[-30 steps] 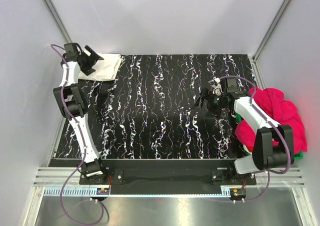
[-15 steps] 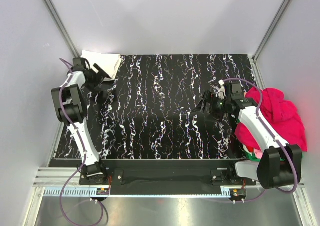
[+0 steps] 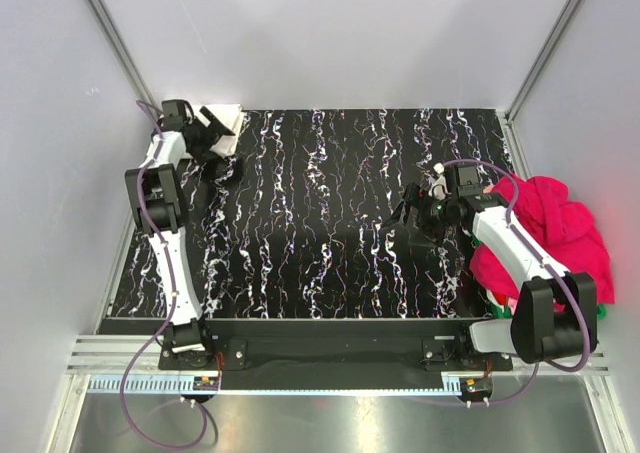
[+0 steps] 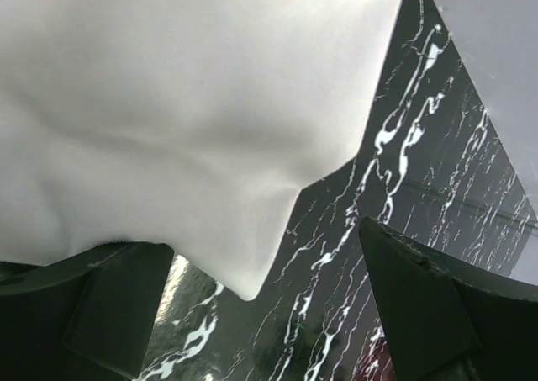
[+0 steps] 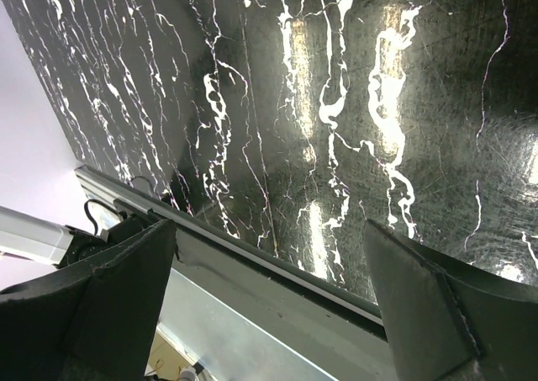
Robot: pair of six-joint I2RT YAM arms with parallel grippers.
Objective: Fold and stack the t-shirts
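A folded white t-shirt (image 3: 218, 123) lies at the table's far left corner; its print does not show. In the left wrist view it (image 4: 185, 103) fills the upper part, one corner hanging between the fingers. My left gripper (image 3: 212, 145) is open and empty, just at the shirt's near edge. A heap of magenta-pink t-shirts (image 3: 555, 238) sits at the right edge of the table. My right gripper (image 3: 418, 211) is open and empty over bare table, left of the pink heap. In the right wrist view its fingers (image 5: 437, 314) frame the marble surface and the table's near rail.
The table (image 3: 330, 223) is black with white marbling. A bit of green basket (image 3: 497, 295) shows under the pink heap. Grey walls and metal posts enclose the back and sides. The table's near rail (image 5: 277, 288) shows in the right wrist view.
My left arm has moved lower and a little to the right and its gripper now sits over the white shirt's near edge. The right gripper shifted slightly and stays open.
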